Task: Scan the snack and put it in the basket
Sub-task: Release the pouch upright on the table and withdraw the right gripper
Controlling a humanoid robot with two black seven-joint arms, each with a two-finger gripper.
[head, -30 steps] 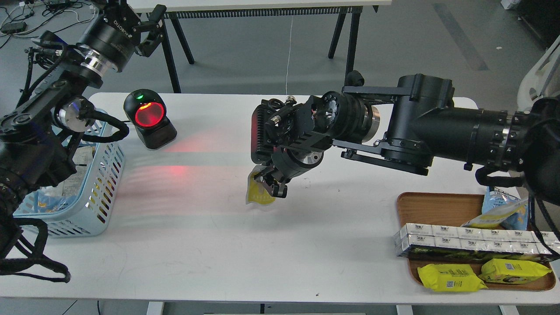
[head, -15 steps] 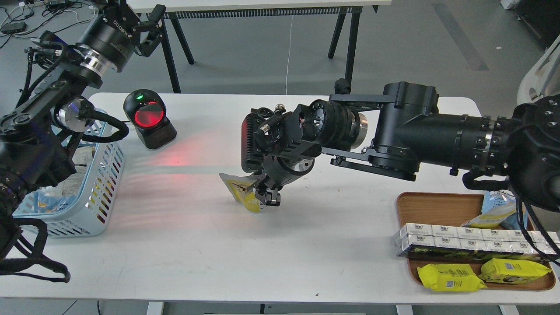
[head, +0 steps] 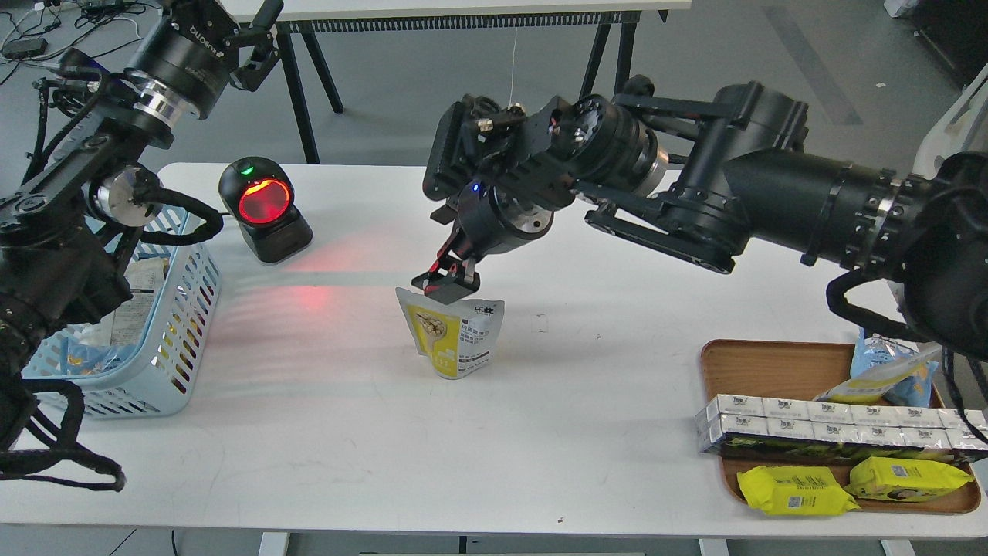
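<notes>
Bare table [head: 324,432] lies between the snack [head: 451,333] and the basket [head: 174,324]; the scanner [head: 262,208] stands farther back.

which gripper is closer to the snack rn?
Right. The right gripper sits just above the snack at its top edge; whether it touches is unclear. The left gripper is raised far off to the snack's left, above and behind the basket.

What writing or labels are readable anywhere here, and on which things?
"ROBOTIQ": white letters on the left arm's wrist.
Snack: dark print, too small to read.
White boxes on the wooden tray: print too small.
Yellow packs: labels blurred.
</notes>
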